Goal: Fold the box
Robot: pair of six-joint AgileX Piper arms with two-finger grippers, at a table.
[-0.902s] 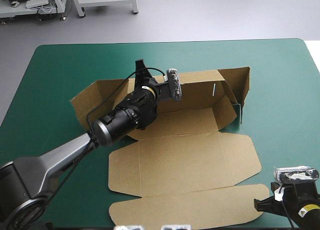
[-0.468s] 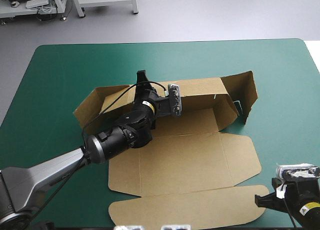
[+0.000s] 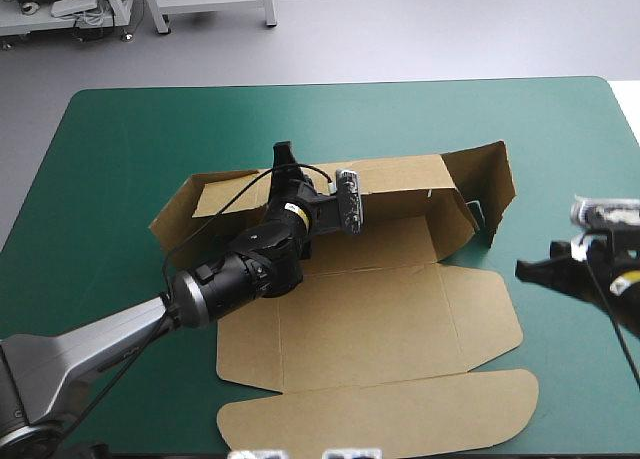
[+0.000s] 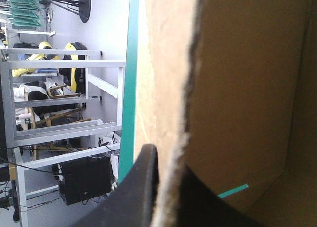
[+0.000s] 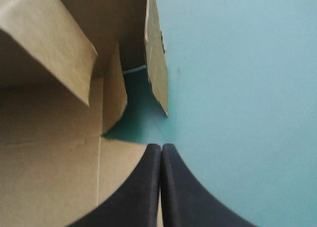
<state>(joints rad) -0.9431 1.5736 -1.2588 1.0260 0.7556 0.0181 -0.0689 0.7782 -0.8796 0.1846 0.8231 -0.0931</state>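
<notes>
The brown box [image 3: 370, 319] lies in the middle of the teal-green cover [image 3: 120, 139], partly raised. Its far wall [image 3: 400, 174] stands up, the right end flap [image 3: 495, 179] stands at an angle beyond it, and the base and the lid panels [image 3: 380, 414] lie flat toward the near edge.

The left gripper [image 3: 281, 154] is at the top edge of the far wall, left of its middle. In the left wrist view the black fingers [image 4: 146, 187] are all but closed with the torn board edge pinched between them, so the left gripper [image 4: 171, 175] is holding the box [image 4: 247, 88]. The board fills most of that view and hides the table but for a thin strip of cover [image 4: 130, 88].

The left arm [image 3: 240, 264] crosses the left part of the base and covers where the left end flap meets the wall; how that corner is folded is hard to tell.

The right gripper [image 3: 522, 269] hangs just beside the box's right edge, near the table's right side. Its fingers are pressed together to a point, holding nothing. In its own view the right gripper [image 5: 161, 147] points at the right corner, where cover [image 5: 237, 88] shows in a gap between the raised flaps [image 5: 156, 64] of the box [image 5: 49, 177].
</notes>
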